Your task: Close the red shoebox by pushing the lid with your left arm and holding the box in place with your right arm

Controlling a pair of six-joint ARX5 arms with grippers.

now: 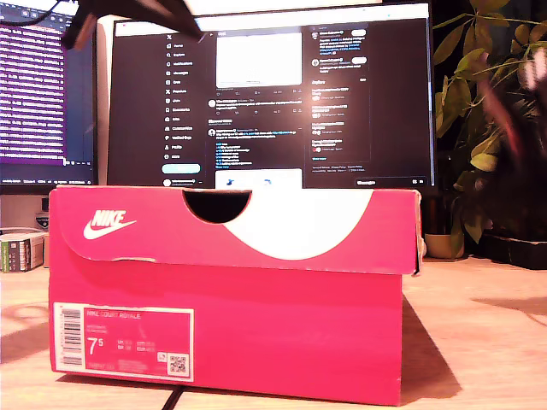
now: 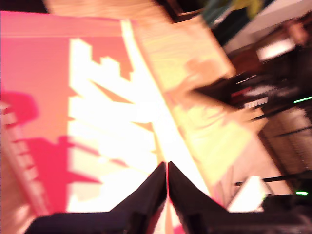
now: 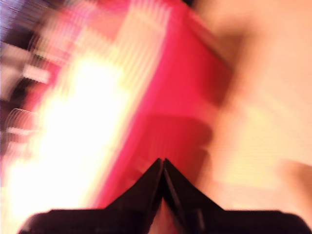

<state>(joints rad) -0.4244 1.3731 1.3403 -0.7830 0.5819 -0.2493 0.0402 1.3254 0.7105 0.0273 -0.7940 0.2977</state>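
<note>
The red shoebox (image 1: 231, 290) fills the lower middle of the exterior view, sitting on a wooden table (image 1: 479, 333) with its lid (image 1: 235, 226) down on top. The lid's right end in that view looks a touch raised at the corner, so it doesn't look fully seated there. There's a white size label (image 1: 124, 342) on the lower left of the box front, plus a white swoosh on the lid.

Behind it there's a big monitor (image 1: 269, 94) across the upper middle, another screen (image 1: 43, 90) at the upper left, and a leafy plant (image 1: 483, 111) on the right.

As for the arms, a dark blurred shape (image 1: 137, 17) hangs at the upper left of the exterior view, above the box and not touching it. I honestly can't say which arm that is.

From the first wrist view, my first gripper (image 2: 167, 168) has its two black fingers pressed together at the tips with nothing between them, looking down at the red and white lid top (image 2: 73, 112) and the table beside it. My second gripper (image 3: 162, 165) is the same: tips meeting, nothing held, with the red box (image 3: 165, 97) blurred below it. Both wrist pictures are heavily smeared, so I can't tell whether either one touches the box.
</note>
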